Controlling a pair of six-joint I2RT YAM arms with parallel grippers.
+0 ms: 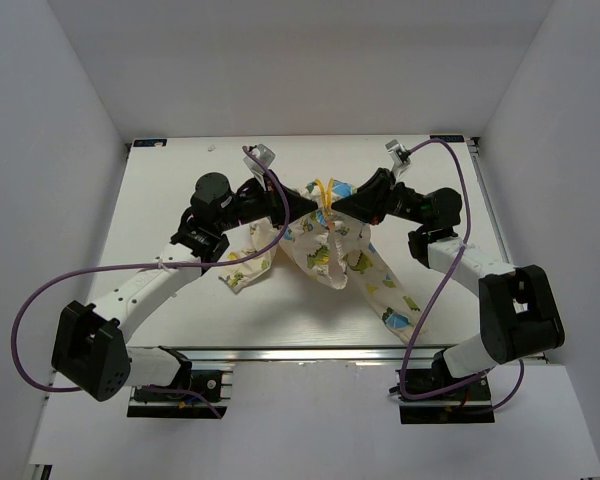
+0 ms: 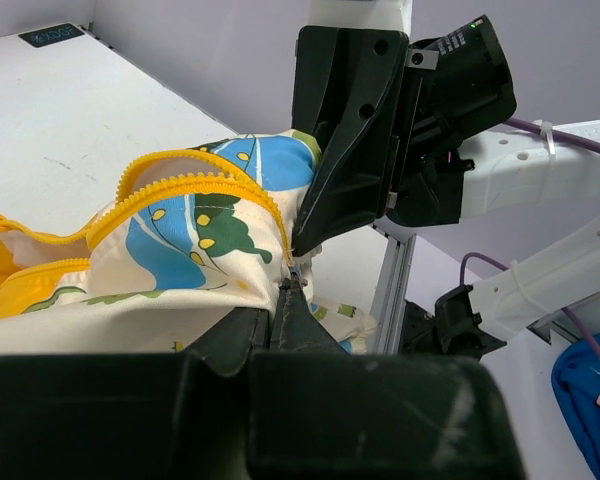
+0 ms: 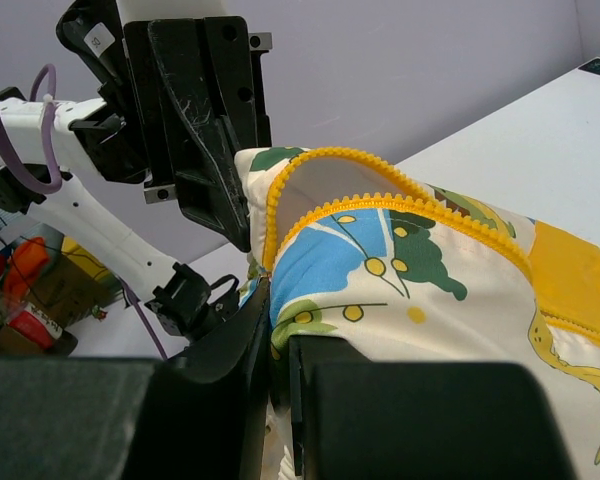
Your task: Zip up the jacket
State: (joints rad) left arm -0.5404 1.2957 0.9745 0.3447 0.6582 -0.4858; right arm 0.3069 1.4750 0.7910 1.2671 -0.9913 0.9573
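Observation:
The jacket (image 1: 325, 250) is cream with blue, green and yellow prints and hangs bunched between both grippers above the table's middle. Its yellow zipper strip (image 1: 327, 192) loops up between them, with the two toothed rows apart in the left wrist view (image 2: 195, 185) and the right wrist view (image 3: 380, 200). My left gripper (image 1: 298, 204) is shut on the jacket fabric right by the zipper's lower end (image 2: 285, 290). My right gripper (image 1: 342, 208) is shut on the jacket fabric (image 3: 280, 330) from the other side, almost touching the left one.
The white table (image 1: 160, 200) is walled by white panels. A sleeve (image 1: 395, 300) trails toward the near right, another fold (image 1: 242, 268) toward the near left. Purple cables (image 1: 40, 300) loop beside both arms.

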